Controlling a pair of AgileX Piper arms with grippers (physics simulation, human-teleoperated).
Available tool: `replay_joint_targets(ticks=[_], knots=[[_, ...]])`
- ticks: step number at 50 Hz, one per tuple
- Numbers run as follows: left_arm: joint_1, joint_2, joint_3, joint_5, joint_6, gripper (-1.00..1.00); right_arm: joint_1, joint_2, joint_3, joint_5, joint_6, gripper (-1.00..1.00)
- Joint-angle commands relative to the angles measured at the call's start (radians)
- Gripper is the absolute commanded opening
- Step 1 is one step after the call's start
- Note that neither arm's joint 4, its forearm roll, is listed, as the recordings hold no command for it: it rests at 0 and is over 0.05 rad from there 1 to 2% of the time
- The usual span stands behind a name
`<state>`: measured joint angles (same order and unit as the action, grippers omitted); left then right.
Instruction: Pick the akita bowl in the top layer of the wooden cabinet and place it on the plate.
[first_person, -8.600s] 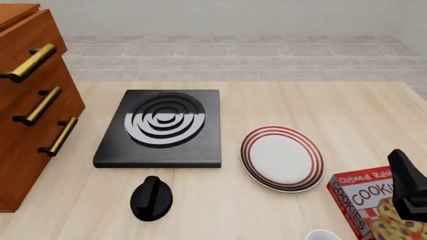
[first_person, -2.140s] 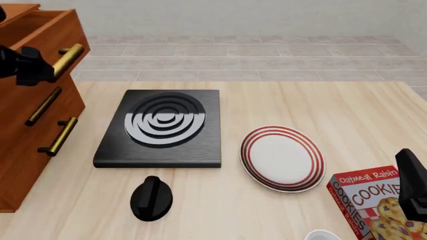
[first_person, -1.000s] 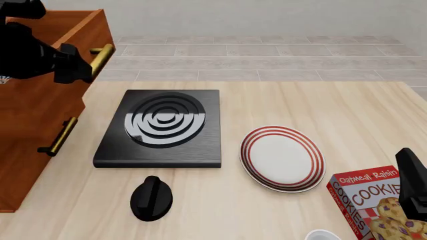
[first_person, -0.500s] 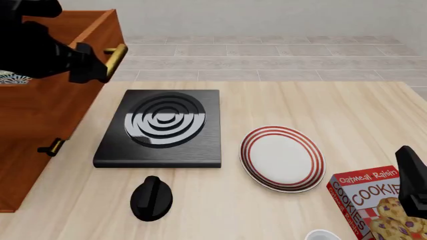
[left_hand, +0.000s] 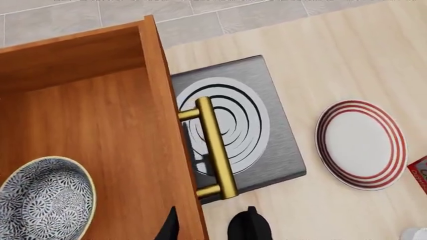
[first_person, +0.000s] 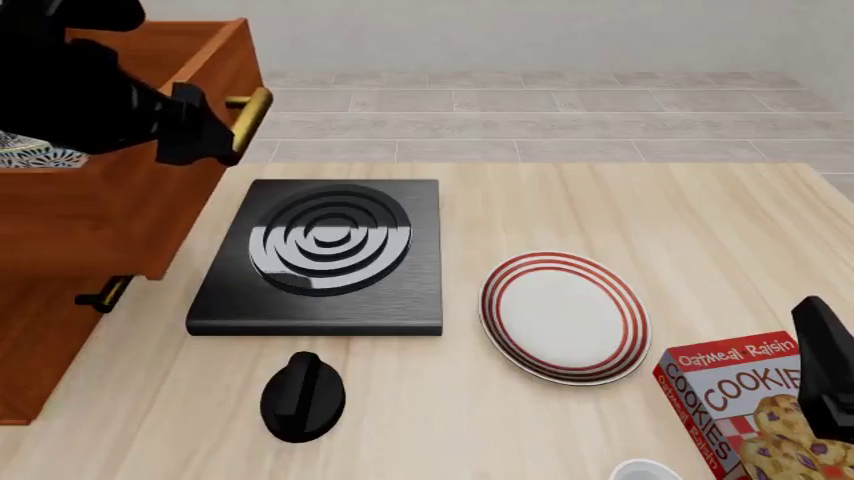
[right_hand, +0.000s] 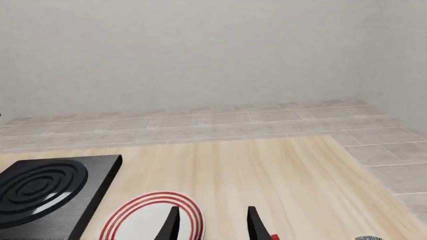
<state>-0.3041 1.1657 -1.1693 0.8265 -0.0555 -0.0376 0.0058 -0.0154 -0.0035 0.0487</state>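
Overhanging the stove, the top layer exposes the akita bowl.

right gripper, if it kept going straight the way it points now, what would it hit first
Probably the back wall: the right gripper points forward and nearly level, with the plate off to its left. Depth is unclear, so it might meet the table instead.

Both arms are matte black, ending in slim, tapered black fingers.

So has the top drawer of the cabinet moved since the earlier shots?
Yes. The top layer has slid out toward the stove; its brass handle, once well left of the stove, now sits above the stove's left edge, with the left gripper at it.
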Motion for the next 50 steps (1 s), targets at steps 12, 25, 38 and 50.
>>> replay_joint_targets(ticks=[12,25,38,50], knots=[[-0.036,-0.014,-0.116,0.05,0.008,1.0,0.0,-0.005,0.001,0.003,-0.002,1.0],[-0.035,-0.001,-0.175,0.075,0.007,1.0,0.002,0.021,-0.002,-0.019,-0.005,1.0],[0.016,0.02,-0.23,0.09,0.059,1.0,0.004,0.051,-0.003,-0.048,-0.006,1.0],[0.042,0.045,-0.324,0.123,0.091,1.0,0.004,0.0,-0.001,0.001,-0.006,1.0]])
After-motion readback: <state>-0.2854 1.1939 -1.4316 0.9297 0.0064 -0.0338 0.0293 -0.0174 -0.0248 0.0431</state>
